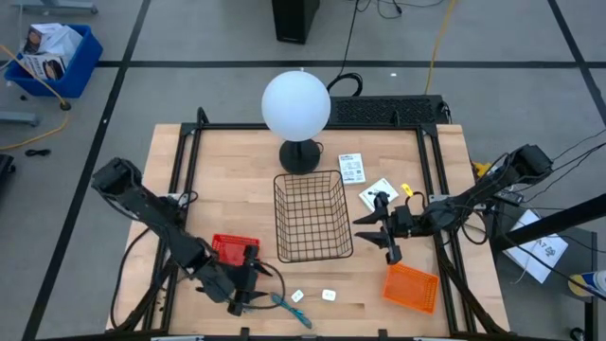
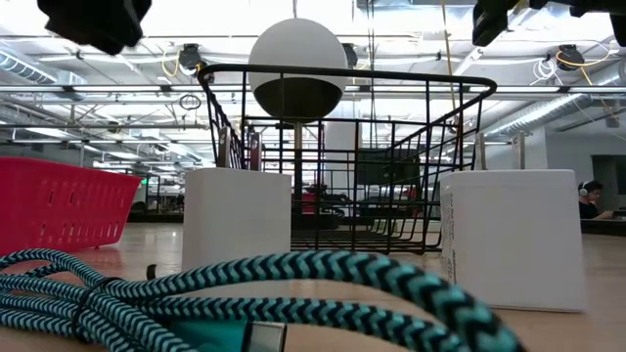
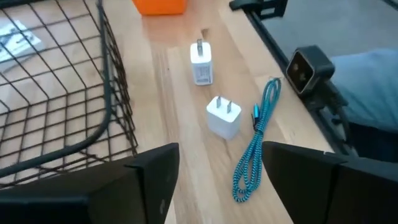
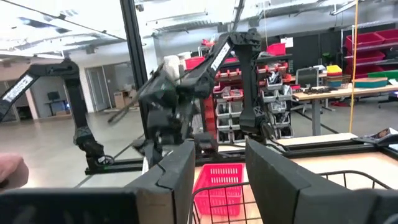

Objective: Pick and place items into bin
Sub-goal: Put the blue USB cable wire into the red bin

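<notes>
Black wire basket, mid-bench, is the bin and it looks empty, so by my reckoning nothing is placed yet! Red plastic basket and orange plastic basket flank it; what they hold I can't tell. Two flat white printed packets lie beyond the right tool, which hovers open and empty. Teal braided cable and two white plug blocks wait ahead of the left tool, also open.
</notes>
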